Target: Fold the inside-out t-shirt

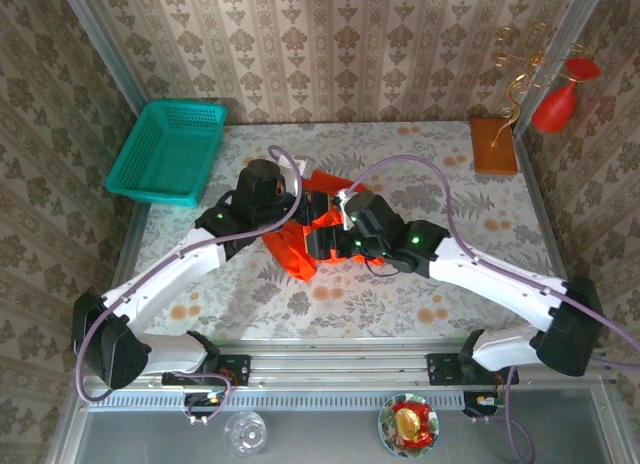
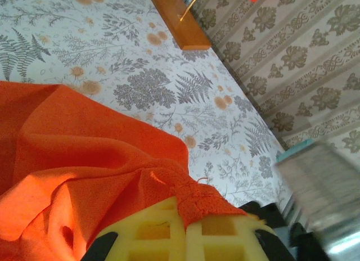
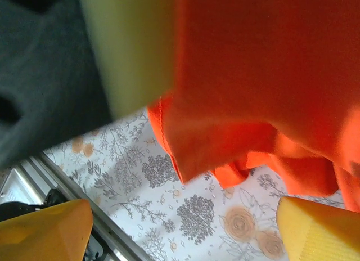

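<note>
The inside-out t-shirt (image 1: 290, 249) is seen bunched into a wrinkled orange-red heap about the middle of the tabletop (image 1: 250, 294), well apart from every edge. It is flanked by the two arms, with the left gripper (image 1: 298, 192) at its far side and the right gripper (image 1: 322, 242) over its middle.

In the left wrist view, a fold of the t-shirt (image 2: 84, 154) is pinched between the yellow fingers (image 2: 225, 233) of the left gripper (image 2: 188, 216). The jaws are closed on the cloth, and the rest of the fabric is draped away to the left over the floral cloth.

In the right wrist view, the right gripper (image 3: 180, 233) is seen with its yellow fingertips (image 3: 320, 227) spread wide apart, and nothing is clamped between them. The t-shirt (image 3: 253, 75) is seen above and beyond those fingertips, its folded lower edge lying against the patterned tabletop.

A teal basket (image 1: 160, 192) is set at the far-left corner of the tabletop. A flat brown-orange block (image 1: 493, 147) is placed at the far-right corner, and a glossy red vase (image 1: 555, 106) is seen just past that corner.
</note>
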`<state>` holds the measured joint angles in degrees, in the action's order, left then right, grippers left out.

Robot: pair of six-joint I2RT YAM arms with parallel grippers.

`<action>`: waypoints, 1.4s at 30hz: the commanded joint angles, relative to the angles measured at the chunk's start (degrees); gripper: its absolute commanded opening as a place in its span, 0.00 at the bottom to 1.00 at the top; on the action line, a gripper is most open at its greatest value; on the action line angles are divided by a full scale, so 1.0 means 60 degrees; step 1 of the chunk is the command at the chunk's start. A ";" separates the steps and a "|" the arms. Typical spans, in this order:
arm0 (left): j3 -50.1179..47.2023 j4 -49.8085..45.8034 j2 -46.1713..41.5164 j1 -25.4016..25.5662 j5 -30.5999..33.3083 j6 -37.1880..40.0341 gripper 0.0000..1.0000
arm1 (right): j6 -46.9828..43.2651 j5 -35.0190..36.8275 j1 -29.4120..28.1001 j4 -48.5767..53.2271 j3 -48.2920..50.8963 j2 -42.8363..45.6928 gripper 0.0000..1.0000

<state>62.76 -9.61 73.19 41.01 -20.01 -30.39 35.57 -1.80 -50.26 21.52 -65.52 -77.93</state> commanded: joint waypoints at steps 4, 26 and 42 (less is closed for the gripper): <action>0.0175 0.0709 0.0150 0.0238 0.0376 -0.0596 0.00 | 0.1154 0.1788 -0.0145 0.0288 -0.0401 -0.0704 0.67; -0.0886 -0.0266 -0.0704 -0.0697 0.0786 0.0310 0.48 | 0.5020 0.2950 0.1961 0.5093 0.5361 0.6264 0.47; -0.2009 -0.0712 -0.1472 -0.1291 0.0698 0.0462 0.48 | -0.0099 -0.1143 0.6183 0.1763 0.4324 0.3555 0.59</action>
<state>51.96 -12.08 65.93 34.02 -15.38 -29.06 42.15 5.85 -19.07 40.18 -39.51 -52.29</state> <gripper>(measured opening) 0.485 0.600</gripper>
